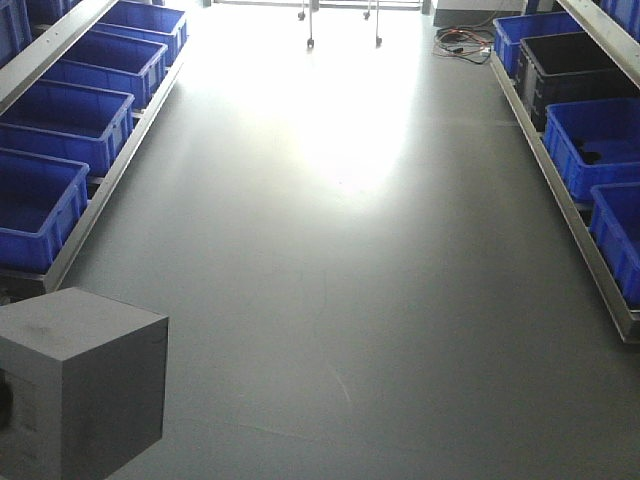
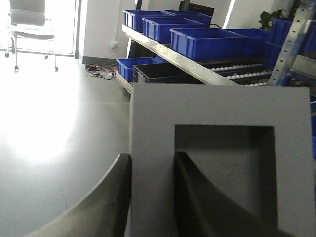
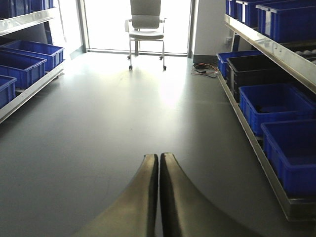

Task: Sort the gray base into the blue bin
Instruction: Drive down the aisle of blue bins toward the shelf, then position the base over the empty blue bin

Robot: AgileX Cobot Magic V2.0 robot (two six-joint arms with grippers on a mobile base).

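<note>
The gray base (image 2: 217,118) is a matte gray block with a square recess (image 2: 232,168). My left gripper (image 2: 152,160) is shut on its wall, one finger outside and one inside the recess. The block also shows at the front view's bottom left (image 1: 85,380), held above the floor. My right gripper (image 3: 159,159) is shut and empty over the bare floor. Blue bins line both sides: a row on the left rack (image 1: 65,115) and on the right rack (image 1: 600,140). Which one is the task's blue bin I cannot tell.
A black bin (image 1: 575,70) sits among the right-hand bins. Metal rack rails (image 1: 110,180) run along both sides of the gray floor aisle. A wheeled chair (image 3: 145,24) stands at the far end by the window. Cables (image 1: 462,42) lie on the floor at the far right.
</note>
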